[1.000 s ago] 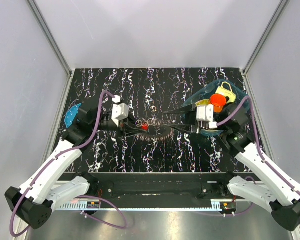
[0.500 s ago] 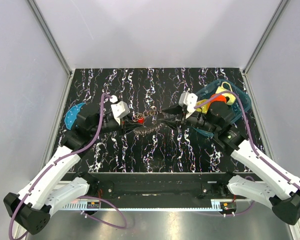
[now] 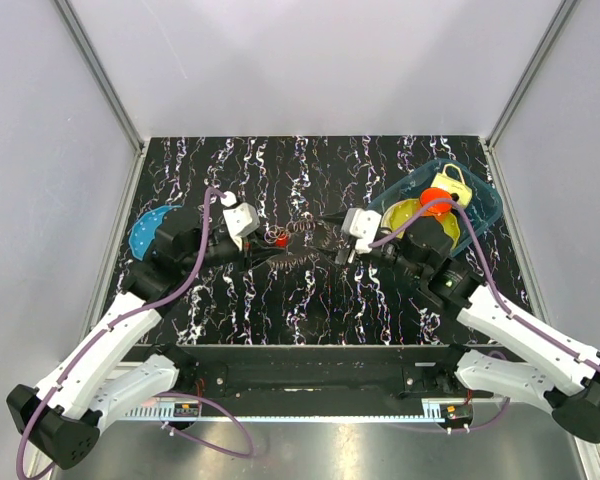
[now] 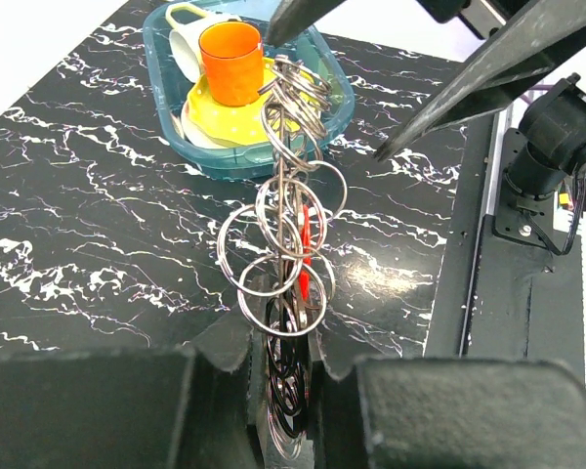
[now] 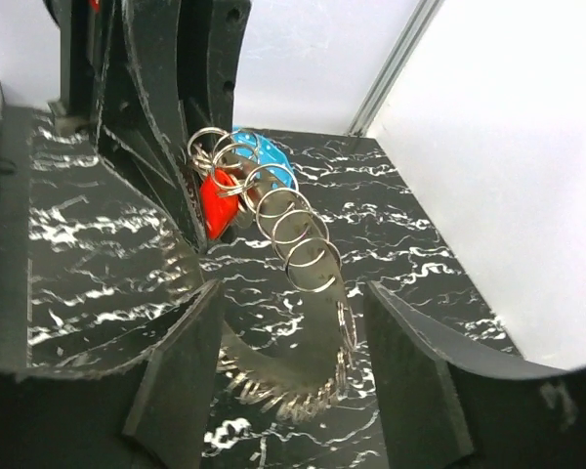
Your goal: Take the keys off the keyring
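The keys (image 5: 293, 396) hang in a toothed arc below a string of bright split rings, mid-table between my two tools. They look lifted clear of the table (image 3: 310, 170), though I can't be sure. The red piece (image 5: 213, 205) sits at the left tool's end. The left tool (image 4: 283, 362) is nipped narrow on the keyring (image 4: 285, 396) and anchors the bunch. The right tool (image 5: 293, 293) stands wide, its fingers either side of the arc and touching nothing.

I judge the step in hand to be taking one key. I'd close the right tool on a single key at the arc's free end, flat across its blade, never over several. Then I'd work it round the ring's coil rather than pull straight, since a hard tug could drag the bunch out of the left pinch. The tray (image 3: 485, 205) lies close behind the right arm, so I'd draw back with care.
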Robot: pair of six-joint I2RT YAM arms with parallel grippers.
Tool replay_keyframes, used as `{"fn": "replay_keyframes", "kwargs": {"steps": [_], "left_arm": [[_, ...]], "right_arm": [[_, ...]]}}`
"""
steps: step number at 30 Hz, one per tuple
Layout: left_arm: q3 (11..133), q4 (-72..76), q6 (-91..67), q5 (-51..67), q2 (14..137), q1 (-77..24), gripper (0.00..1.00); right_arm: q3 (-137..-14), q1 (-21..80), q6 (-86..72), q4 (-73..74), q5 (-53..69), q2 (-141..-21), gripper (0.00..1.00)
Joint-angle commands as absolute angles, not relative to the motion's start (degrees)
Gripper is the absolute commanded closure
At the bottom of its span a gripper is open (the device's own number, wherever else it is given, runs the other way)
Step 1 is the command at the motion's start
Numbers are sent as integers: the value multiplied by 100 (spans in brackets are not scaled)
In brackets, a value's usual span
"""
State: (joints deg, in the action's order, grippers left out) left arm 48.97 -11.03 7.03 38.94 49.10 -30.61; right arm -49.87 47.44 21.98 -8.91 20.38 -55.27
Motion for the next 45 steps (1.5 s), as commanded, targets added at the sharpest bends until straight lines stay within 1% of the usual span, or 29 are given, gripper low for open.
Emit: {"fn": "replay_keyframes", "kwargs": {"steps": [1,3,7,8,9,10,12,13,14,16,18,21,22,24,25,28,31,32,35,39,42,45], "left_arm": [[4922,-922,887,4331,4790,-3094,100],[4887,-1011,1036,4359,4781,-3103,100],[4817,-1046,1300,4447,4694,-3103,100],[4790,-1046,1431,4465,4667,-3103,100],[4773,-1046,1485,4500,4641,-3103,100],[4755,-1046,1511,4526,4623,-3103,100],[4746,-1046,1582,4500,4597,-3103,100],[4737,-1046,1599,4456,4553,-3103,100],[4729,-1037,1600,4421,4535,-3103,100],[4755,-1072,1565,4316,4457,-3103,100],[4947,-1247,1521,4193,4438,-3103,100],[5343,-1827,1678,4201,4535,-3094,78],[5413,-2020,1705,4201,4579,-3094,67],[5449,-2074,1714,4132,4623,-3094,60],[5423,-2074,1705,4087,4614,-3094,55],[5213,-1926,1653,3982,4509,-3085,50],[5001,-1653,1494,4034,4412,-3085,44],[4975,-1609,1442,4043,4403,-3094,39],[4948,-1416,1328,4043,4421,-3085,33],[4939,-1117,1187,3895,4526,-3085,29],[4922,-871,1125,3788,4597,-3076,28],[4957,-677,1064,3998,4693,-3076,28]], "right_arm": [[-5421,4790,3479,-363,2222,-5721,33],[-5545,4781,3402,-150,2171,-5844,30],[-6290,4781,3217,693,2740,-6327,30],[-6380,4790,3173,938,2855,-6389,31],[-6442,4781,3095,1019,2935,-6424,35],[-6503,4781,3059,1072,3092,-6434,41],[-6495,4781,3024,1186,3234,-6425,64],[-6460,4781,3015,1187,3278,-6425,86],[-6469,4773,3032,1230,3287,-6425,92],[-6469,4781,3059,1274,3366,-6469,100],[-6504,4755,3059,1266,3410,-6460,100],[-6609,4588,2927,1213,3717,-6442,100],[-6653,4527,2909,1204,3979,-6451,100],[-6784,4186,2778,1204,4419,-6425,100],[-6829,4053,2725,1187,4821,-6407,100],[-6812,3815,2681,959,5141,-6214,100],[-6767,3718,2619,774,5089,-6065,100],[-6768,3674,2523,756,5080,-6056,100],[-6776,3569,2278,546,5133,-6012,100],[-6697,3542,1934,80,5238,-5933,100],[-6750,3533,1811,44,5448,-5924,100],[-6794,3525,1732,-202,5633,-5889,100]]}}
